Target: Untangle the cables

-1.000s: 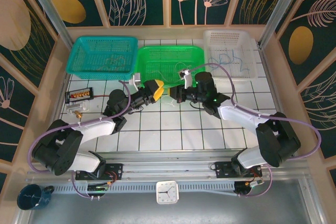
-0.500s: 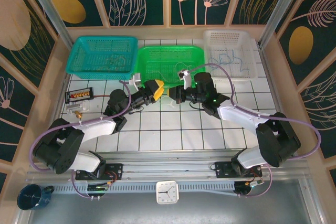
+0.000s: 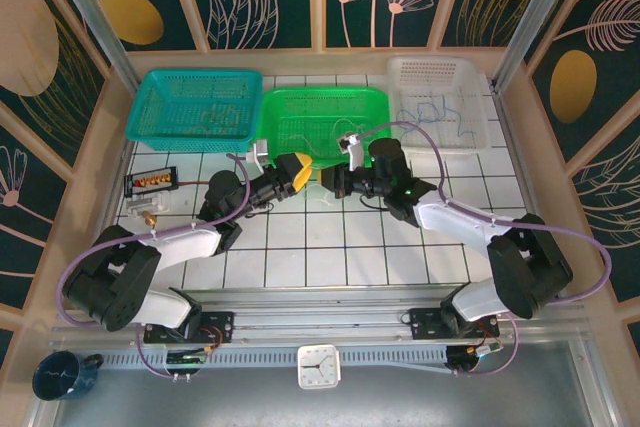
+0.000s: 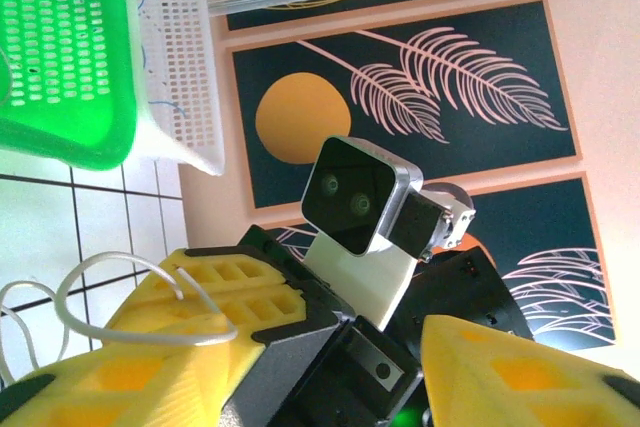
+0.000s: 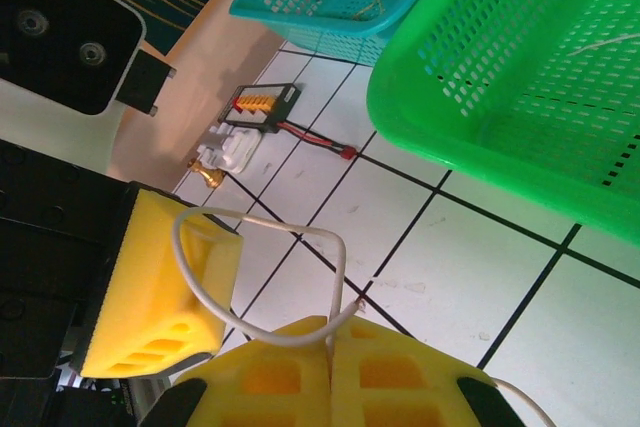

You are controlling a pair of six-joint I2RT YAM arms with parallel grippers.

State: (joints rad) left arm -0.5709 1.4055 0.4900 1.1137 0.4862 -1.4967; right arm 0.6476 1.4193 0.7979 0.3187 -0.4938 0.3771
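Top view: left gripper point(image 3: 298, 173) and right gripper point(image 3: 323, 179) nose to nose above the tiled worktop point(image 3: 350, 247), just before the green basket point(image 3: 322, 93); thin blue cables point(image 3: 440, 112) in the white basket point(image 3: 430, 60), yellowish strands point(image 3: 205, 117) in the teal basket point(image 3: 200, 74). Left wrist view: left gripper's yellow fingers point(image 4: 520, 367) parted, clamping nothing, a white cable point(image 4: 150, 337) looped at lower left. Right wrist view: right gripper point(image 5: 330, 377) closed tight on that white cable point(image 5: 260, 219), its loop free in front of one left finger point(image 5: 150, 287).
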